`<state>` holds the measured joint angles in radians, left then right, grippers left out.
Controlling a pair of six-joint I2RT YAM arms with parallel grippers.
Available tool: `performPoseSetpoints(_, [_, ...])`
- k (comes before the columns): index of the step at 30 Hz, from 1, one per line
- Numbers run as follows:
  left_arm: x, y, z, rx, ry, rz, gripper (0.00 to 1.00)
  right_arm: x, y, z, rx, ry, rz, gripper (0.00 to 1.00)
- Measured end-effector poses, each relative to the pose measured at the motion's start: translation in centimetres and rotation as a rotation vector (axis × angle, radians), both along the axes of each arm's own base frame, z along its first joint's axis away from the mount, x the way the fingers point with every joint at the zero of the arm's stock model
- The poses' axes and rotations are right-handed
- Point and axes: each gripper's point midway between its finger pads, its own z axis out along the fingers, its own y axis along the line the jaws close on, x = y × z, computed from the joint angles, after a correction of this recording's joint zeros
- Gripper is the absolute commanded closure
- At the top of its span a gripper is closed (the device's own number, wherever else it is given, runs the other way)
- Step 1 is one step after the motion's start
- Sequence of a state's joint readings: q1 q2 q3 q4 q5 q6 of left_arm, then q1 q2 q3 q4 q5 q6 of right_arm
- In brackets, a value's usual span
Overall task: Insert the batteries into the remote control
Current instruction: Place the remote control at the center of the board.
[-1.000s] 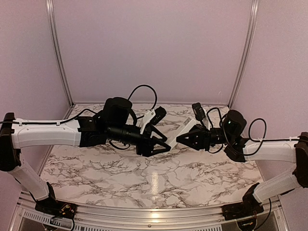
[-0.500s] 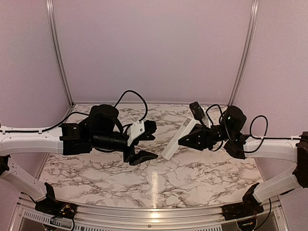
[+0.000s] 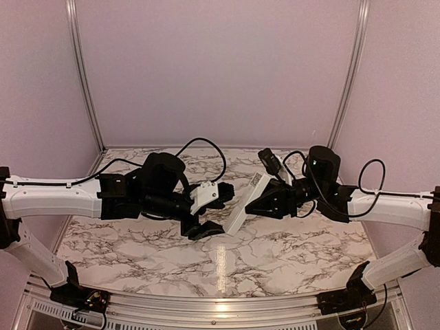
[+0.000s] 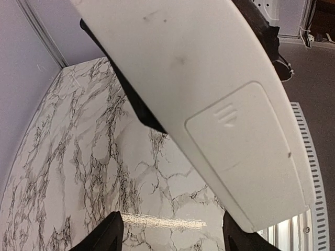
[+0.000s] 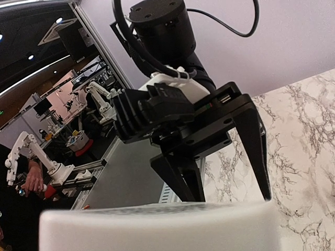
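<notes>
The remote control is a slim white bar held tilted in the air above the table's middle, with my right gripper shut on its upper part. In the left wrist view its back face fills the frame, and the battery cover sits in place on the bay. My left gripper stands open just left of the remote's lower end, nothing between its fingers. The right wrist view shows the remote as a blurred white edge, with the left gripper facing it. The batteries are out of view.
The marble table top lies below both arms, with an aluminium rail at its near edge. Lilac walls and two metal posts close the back and sides. Cables loop above each wrist.
The left gripper opened wider, pulled back to the left, then came forward again up to the remote. The right arm carried the remote left and lower.
</notes>
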<state>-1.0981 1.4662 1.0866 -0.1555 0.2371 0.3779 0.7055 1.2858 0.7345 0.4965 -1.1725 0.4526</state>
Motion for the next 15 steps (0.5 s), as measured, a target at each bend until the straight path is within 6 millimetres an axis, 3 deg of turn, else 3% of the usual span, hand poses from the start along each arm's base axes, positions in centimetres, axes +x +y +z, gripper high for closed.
performPoseSetpoints(15, [-0.4,-0.1,-2.1,0.088,0.113,0.011,0.36,-0.1,0.6,-1.4,-0.059,-0.048,-0.015,1.0])
